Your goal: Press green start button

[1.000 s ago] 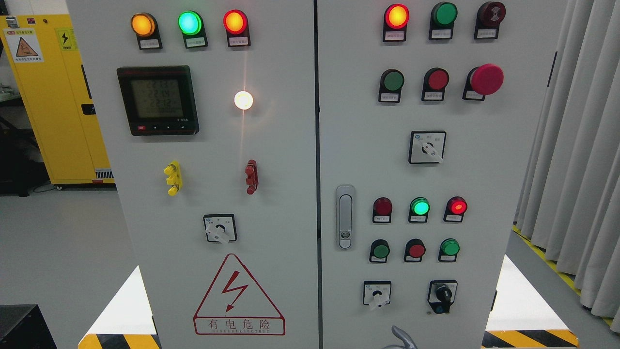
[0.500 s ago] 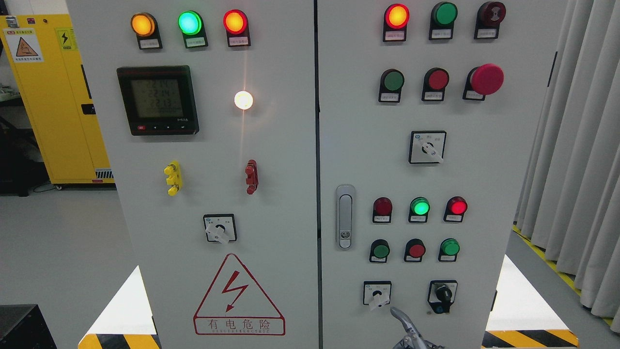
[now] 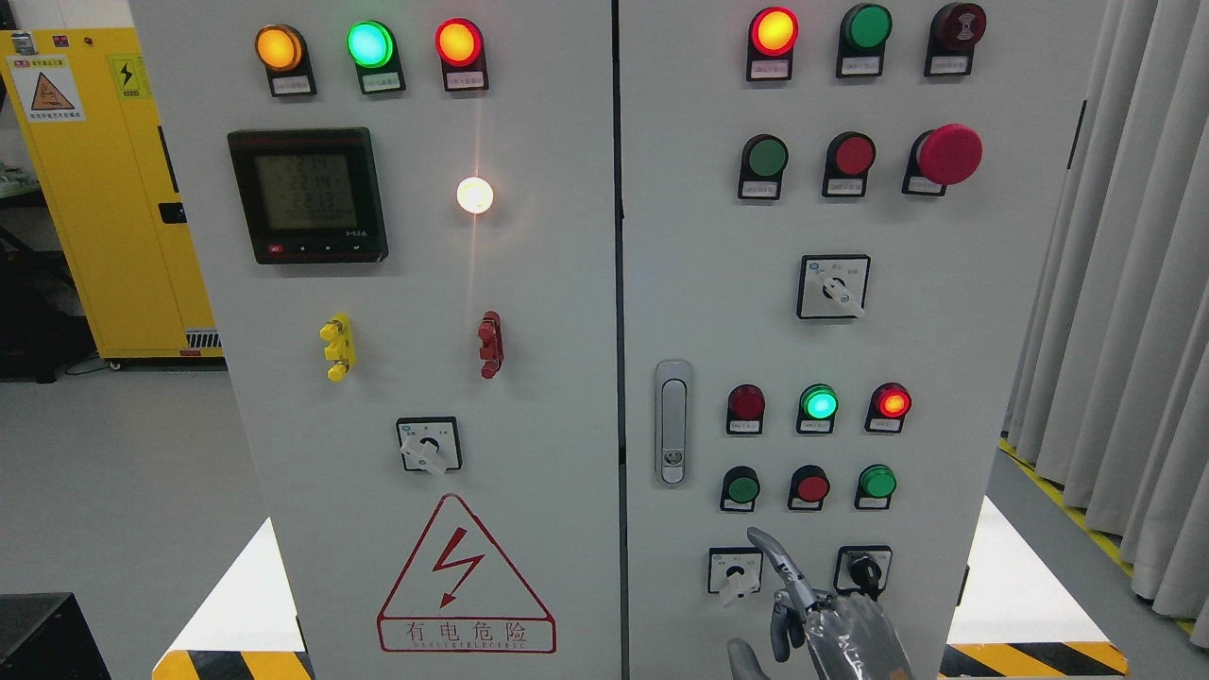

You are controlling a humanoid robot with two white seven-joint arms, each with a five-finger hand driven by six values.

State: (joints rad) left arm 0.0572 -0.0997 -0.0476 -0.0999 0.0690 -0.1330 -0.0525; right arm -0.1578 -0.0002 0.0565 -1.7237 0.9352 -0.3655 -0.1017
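A grey control cabinet (image 3: 945, 331) fills the view. On its right door, a lower row holds a green push button (image 3: 742, 488), a red push button (image 3: 811, 487) and a second green button (image 3: 877, 482). My right hand (image 3: 803, 609) comes up from the bottom edge in front of the door. Its index finger (image 3: 776, 559) points up and the other fingers are curled, holding nothing. The fingertip is just below the left green button, with a small gap between them. My left hand is out of view.
Two rotary switches (image 3: 735, 571) (image 3: 862, 571) flank the hand. Indicator lamps (image 3: 818, 403) sit above the button row, and a door latch (image 3: 672, 422) is to the left. More buttons, including a red mushroom stop (image 3: 948, 154), are higher up. A curtain (image 3: 1133, 283) hangs at the right.
My right hand has risen from the bottom edge. Its index finger moved up from below the rotary switches to just under the lower button row.
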